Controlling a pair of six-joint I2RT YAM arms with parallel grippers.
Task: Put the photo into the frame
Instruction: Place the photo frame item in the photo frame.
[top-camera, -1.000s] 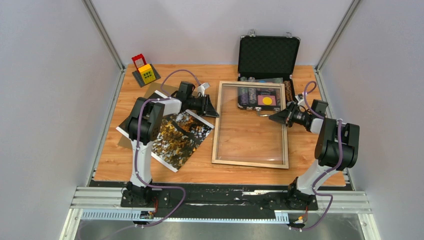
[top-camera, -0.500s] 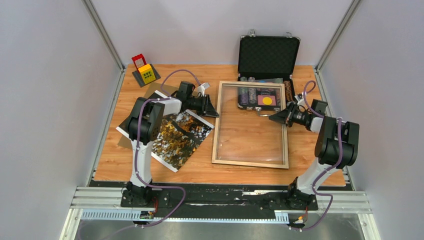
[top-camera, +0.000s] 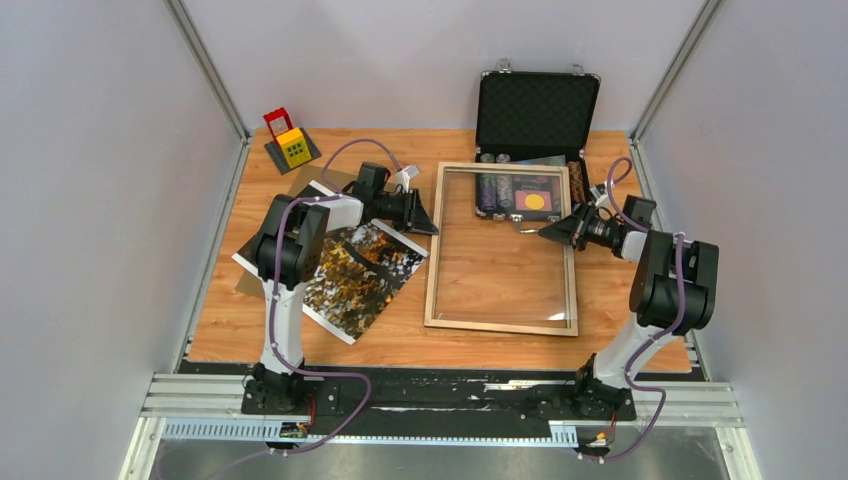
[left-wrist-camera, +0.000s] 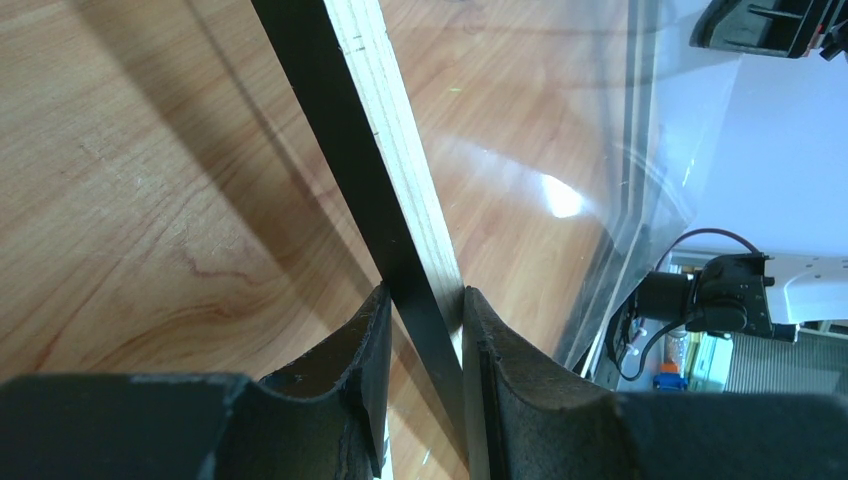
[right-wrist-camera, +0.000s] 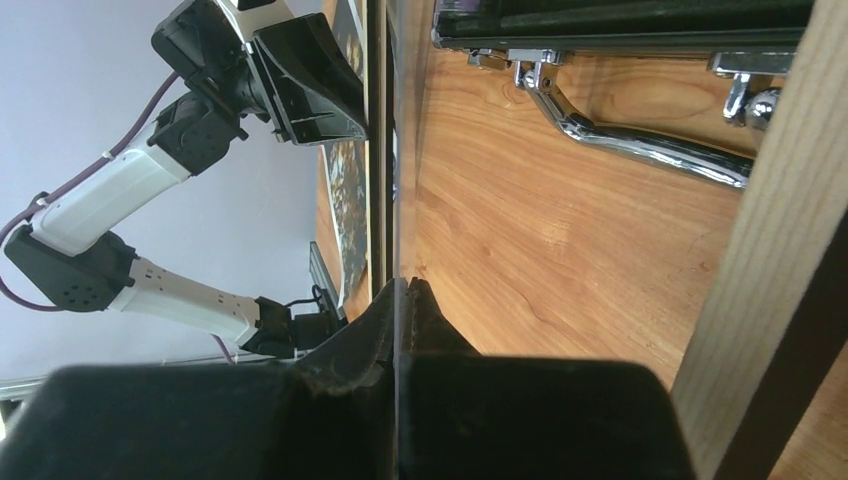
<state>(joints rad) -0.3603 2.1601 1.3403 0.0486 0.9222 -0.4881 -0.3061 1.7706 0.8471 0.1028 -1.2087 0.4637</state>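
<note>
Opposite the left hand (left-wrist-camera: 424, 305) clamping the thin pale-wood rectangular frame (left-wrist-camera: 385, 140), the right hand (right-wrist-camera: 403, 290) pinches the clear pane (top-camera: 500, 270) edge-only, so it could slip.

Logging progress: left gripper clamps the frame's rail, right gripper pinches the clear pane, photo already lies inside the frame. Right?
Not the photo: the top external view shows it on the table left of the frame, outside it. The left gripper does clamp the rail, the right gripper pinches the clear pane.
</note>
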